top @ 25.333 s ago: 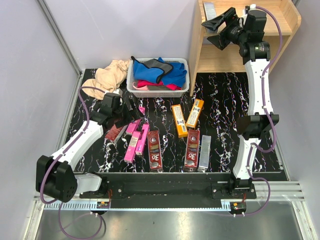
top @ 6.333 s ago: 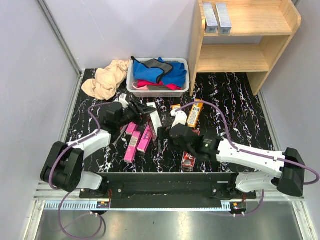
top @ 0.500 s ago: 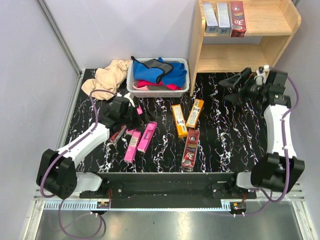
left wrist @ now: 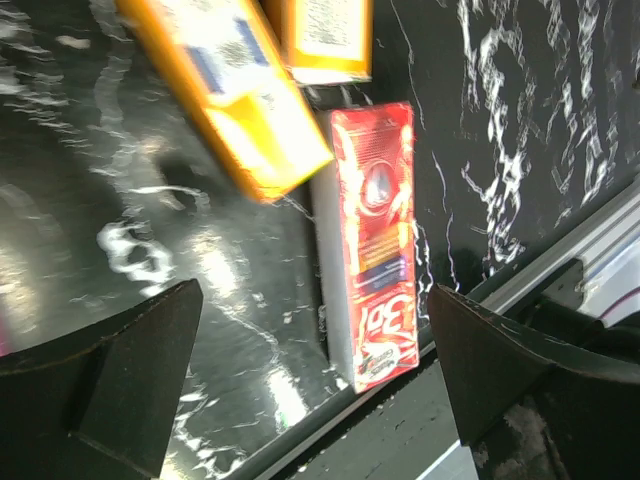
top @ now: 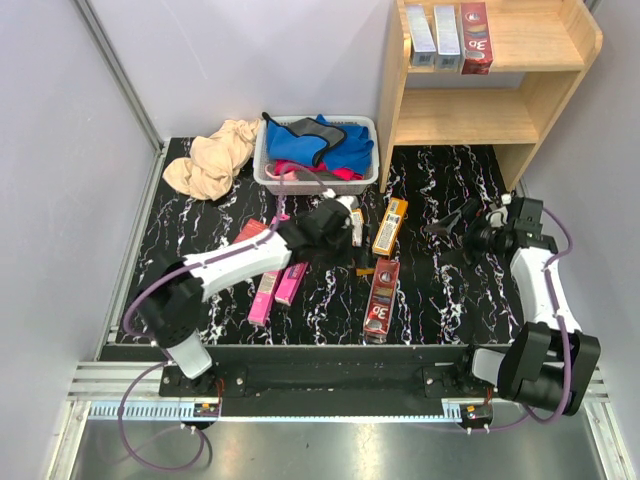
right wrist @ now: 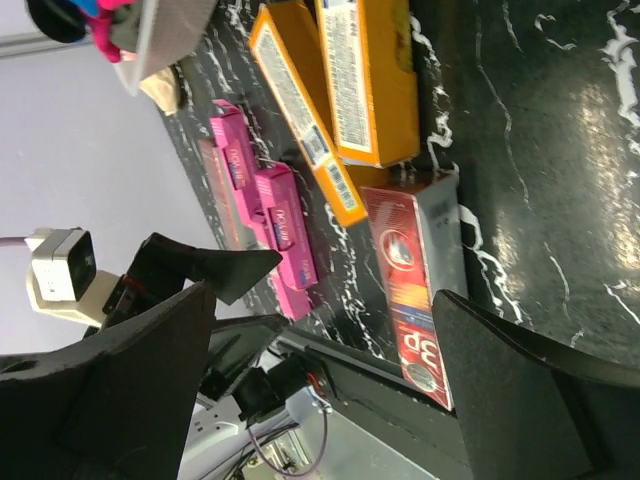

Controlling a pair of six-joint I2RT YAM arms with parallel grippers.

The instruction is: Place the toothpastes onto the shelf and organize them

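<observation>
We find the left arm stretched low and diagonally toward centre with the left gripper spread wide and empty, while the right arm stands bent, the right gripper likewise spread, aimed leftward.

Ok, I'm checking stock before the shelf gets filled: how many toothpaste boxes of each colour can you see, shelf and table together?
Silver-grey boxes: 2
Dark red boxes: 3
Orange-yellow boxes: 2
Pink boxes: 3
Total: 10 in view; the left arm may hide more.
</observation>
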